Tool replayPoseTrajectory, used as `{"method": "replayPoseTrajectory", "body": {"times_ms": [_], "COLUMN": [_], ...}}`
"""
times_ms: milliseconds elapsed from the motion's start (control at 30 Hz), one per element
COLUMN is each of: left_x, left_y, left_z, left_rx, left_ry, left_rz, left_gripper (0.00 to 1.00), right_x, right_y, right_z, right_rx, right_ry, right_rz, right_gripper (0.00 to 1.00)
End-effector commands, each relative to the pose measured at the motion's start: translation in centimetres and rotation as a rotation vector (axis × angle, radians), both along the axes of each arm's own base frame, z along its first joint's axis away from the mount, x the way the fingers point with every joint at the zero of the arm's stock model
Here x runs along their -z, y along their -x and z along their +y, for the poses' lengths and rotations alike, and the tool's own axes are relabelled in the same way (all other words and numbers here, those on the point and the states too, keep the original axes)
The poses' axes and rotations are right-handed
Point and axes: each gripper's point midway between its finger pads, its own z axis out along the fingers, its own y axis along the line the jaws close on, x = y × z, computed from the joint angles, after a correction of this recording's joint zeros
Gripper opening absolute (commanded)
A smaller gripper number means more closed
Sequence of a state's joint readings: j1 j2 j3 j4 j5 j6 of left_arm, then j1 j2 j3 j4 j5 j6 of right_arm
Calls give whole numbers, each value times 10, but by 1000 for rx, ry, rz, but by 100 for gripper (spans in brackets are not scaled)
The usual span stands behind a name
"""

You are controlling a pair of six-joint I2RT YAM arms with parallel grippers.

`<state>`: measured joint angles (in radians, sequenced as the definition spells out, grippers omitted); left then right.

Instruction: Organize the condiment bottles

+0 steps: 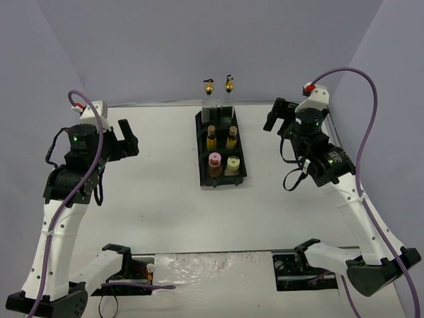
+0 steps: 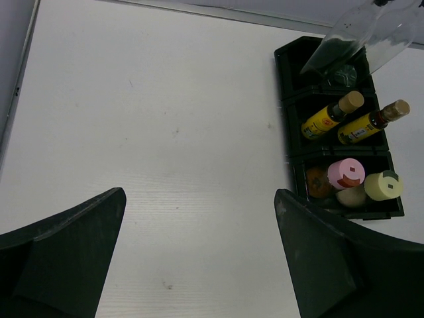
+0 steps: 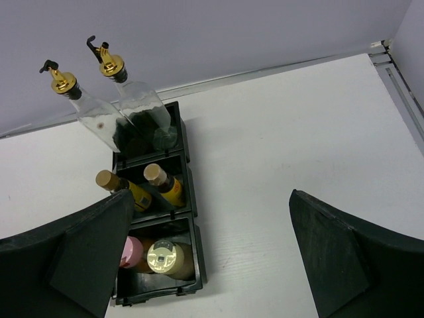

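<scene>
White tabletop [image 1: 152, 199] bears a black tray [image 1: 222, 181] holding all six condiment bottles [image 1: 214, 161].

Bright, even overhead light leaves soft short shadows on the white table [image 2: 165, 132] ahead of the left claw [image 2: 200, 193], whose near fingers [image 2: 59, 258] look dark and slightly blurred.

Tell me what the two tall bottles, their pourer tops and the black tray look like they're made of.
Tall bottles: clear glass or hard plastic; their walls are see-through. Pourer tops: shiny gold metal, probably, with bright highlights. Black tray: matte moulded plastic, likely, with thin dull walls.
</scene>
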<state>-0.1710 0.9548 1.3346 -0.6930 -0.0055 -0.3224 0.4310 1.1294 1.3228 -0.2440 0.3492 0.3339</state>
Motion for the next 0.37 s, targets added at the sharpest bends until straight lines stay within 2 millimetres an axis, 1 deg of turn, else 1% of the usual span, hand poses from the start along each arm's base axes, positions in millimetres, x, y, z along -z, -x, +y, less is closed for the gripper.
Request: {"method": "replayPoseTrajectory", "body": {"times_ms": [0,233,333], "left_x": [-40,-39,-41], "left_y": [-3,-5,-5], "left_z": [-3,-9,-10], "left_rx": [6,23,24], "left_ry": [-7,-18,-28], "left_rz": [-113,-105,-109], "left_gripper": [92,92,92], "right_x": [-31,-40,-45], "right_y": [4,13,14], "right_z": [-6,-13,-15], "right_rx": [7,30,35], "right_ry": [-19,-36,-38], "right_rz": [-102,-129,-135], "right_gripper": [100,100,100]}}
